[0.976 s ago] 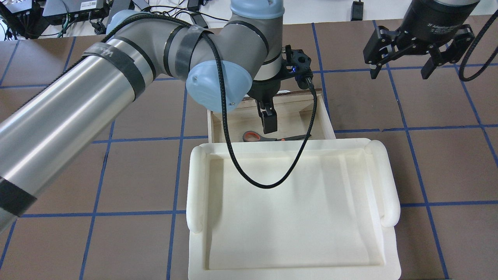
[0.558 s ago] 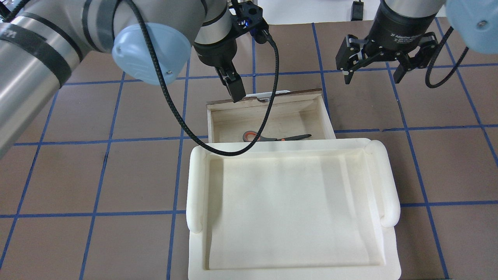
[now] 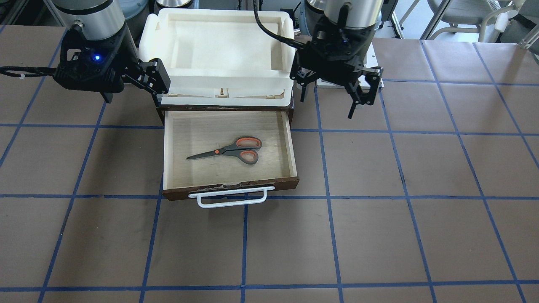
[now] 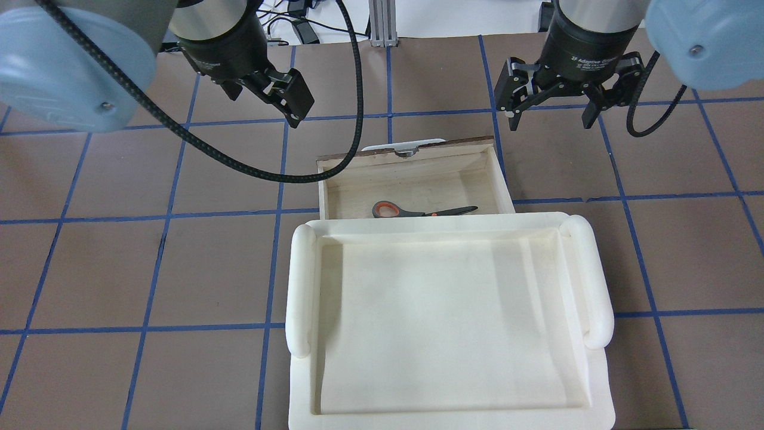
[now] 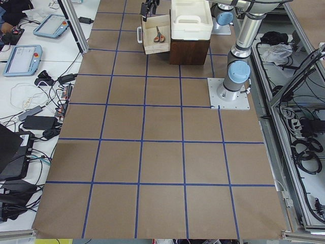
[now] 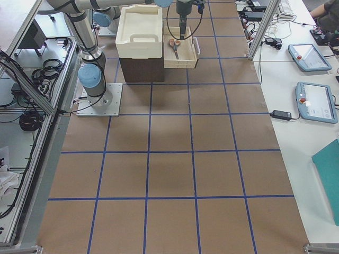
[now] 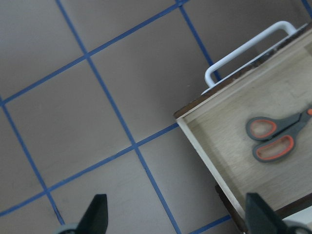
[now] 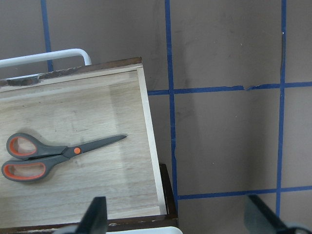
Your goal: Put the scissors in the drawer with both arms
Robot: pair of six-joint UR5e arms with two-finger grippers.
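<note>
From overhead you saw only part of the scissors; the foam tray cut off one handle loop and the near end of the drawer; your front camera showed them whole, flat on the pulled-out drawer's floor, blades toward the robot's right. The left gripper and right gripper hung above the table either side of it, both spread wide and empty; bare tabletop lay beyond the white handle.

The scissors are lying in the drawer, which is jutting out beneath the tray, while the left pincer and right pincer are hanging over the counter on either side.
</note>
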